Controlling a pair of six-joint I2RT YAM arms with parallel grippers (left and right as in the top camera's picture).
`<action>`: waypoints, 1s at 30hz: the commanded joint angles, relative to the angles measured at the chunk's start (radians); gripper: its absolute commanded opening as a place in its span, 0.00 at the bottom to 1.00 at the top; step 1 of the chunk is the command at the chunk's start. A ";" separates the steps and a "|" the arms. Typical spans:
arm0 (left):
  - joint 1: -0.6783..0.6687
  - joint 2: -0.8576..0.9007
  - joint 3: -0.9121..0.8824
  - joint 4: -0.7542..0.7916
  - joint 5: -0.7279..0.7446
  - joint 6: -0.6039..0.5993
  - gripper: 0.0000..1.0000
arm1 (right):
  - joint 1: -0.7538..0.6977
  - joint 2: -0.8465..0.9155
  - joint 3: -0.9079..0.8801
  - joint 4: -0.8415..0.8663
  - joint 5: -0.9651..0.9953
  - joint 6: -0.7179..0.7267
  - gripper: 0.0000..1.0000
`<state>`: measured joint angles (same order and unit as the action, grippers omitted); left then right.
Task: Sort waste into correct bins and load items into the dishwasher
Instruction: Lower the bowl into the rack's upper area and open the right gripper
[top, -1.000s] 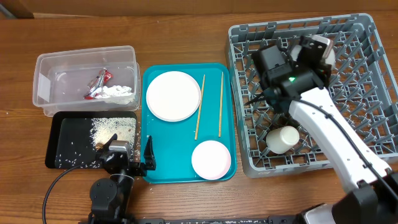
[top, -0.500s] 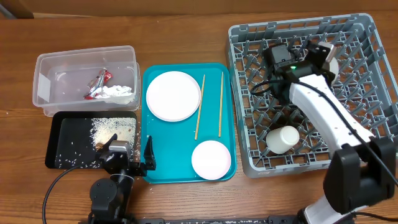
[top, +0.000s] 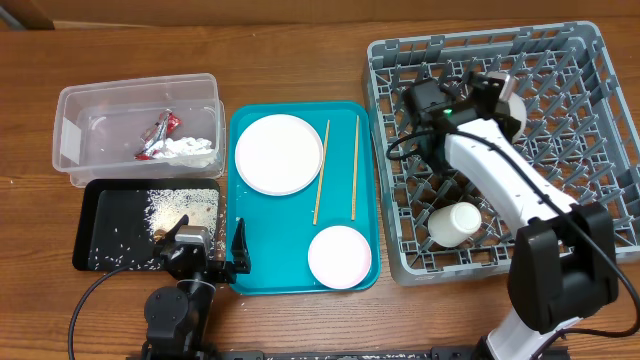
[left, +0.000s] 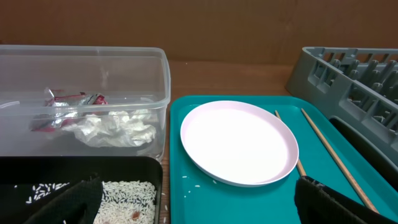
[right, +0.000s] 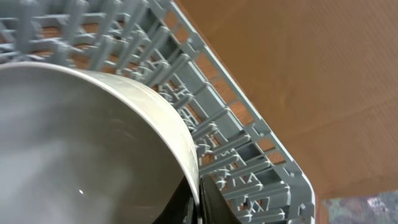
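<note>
My right gripper is shut on the rim of a white bowl and holds it on edge among the pegs of the grey dish rack; in the right wrist view its fingers pinch the rim. A white cup lies in the rack. My left gripper is open and empty at the left edge of the teal tray. On that tray are a white plate, two chopsticks and a small bowl. The plate also shows in the left wrist view.
The clear tub holds a red-and-silver wrapper and white tissue. The black tray in front of it holds rice grains and a brown lump. A few rice grains lie on the teal tray.
My right arm has turned and shifted a little to the left over the rack with the bowl in its grip. The left arm has not moved.
</note>
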<state>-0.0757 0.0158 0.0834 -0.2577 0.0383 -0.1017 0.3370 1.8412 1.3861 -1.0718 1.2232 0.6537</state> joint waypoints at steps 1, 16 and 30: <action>0.010 -0.011 -0.006 0.004 0.006 -0.010 1.00 | 0.042 0.013 -0.005 0.000 0.056 0.001 0.04; 0.010 -0.011 -0.006 0.004 0.006 -0.010 1.00 | 0.025 0.013 -0.005 0.069 0.184 0.001 0.04; 0.010 -0.011 -0.006 0.004 0.006 -0.010 1.00 | 0.002 0.034 -0.074 0.068 0.058 -0.056 0.04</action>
<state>-0.0757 0.0158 0.0834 -0.2577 0.0383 -0.1017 0.3347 1.8584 1.3441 -1.0054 1.3163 0.6086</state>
